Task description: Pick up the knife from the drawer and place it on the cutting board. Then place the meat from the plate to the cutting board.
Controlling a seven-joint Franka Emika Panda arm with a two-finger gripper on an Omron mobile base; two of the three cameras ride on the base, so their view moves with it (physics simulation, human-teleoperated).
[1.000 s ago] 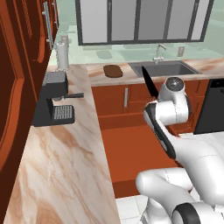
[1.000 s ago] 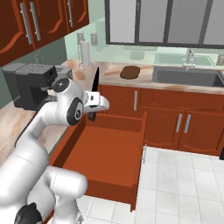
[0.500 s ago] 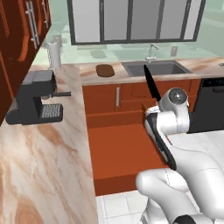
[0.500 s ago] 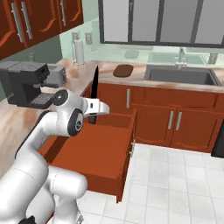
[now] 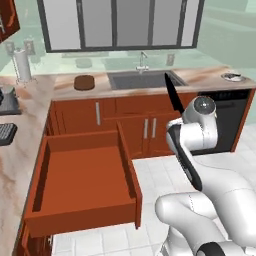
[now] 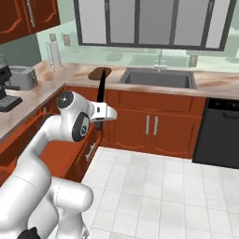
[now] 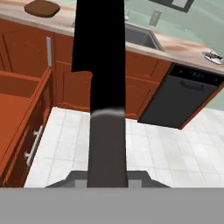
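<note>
Black from tip to handle, the knife (image 5: 173, 94) stands upright in the closed end effector (image 5: 181, 116), blade rising above the clamped fingers; in the hand view it (image 7: 99, 52) runs straight up the middle. Below and to the end effector's left the drawer (image 5: 80, 172) stands pulled out; the cutting board (image 6: 99, 73) lies on the bench (image 5: 65, 86) well beyond it, left of the sink (image 5: 142, 80); the plate (image 5: 233, 77) sits far to its right.

knife (image 6: 101, 87) stands upright above the arm's hand. cutting board (image 6: 99, 72) lies on the counter (image 6: 219, 87), left of the sink (image 6: 158, 78).
</note>
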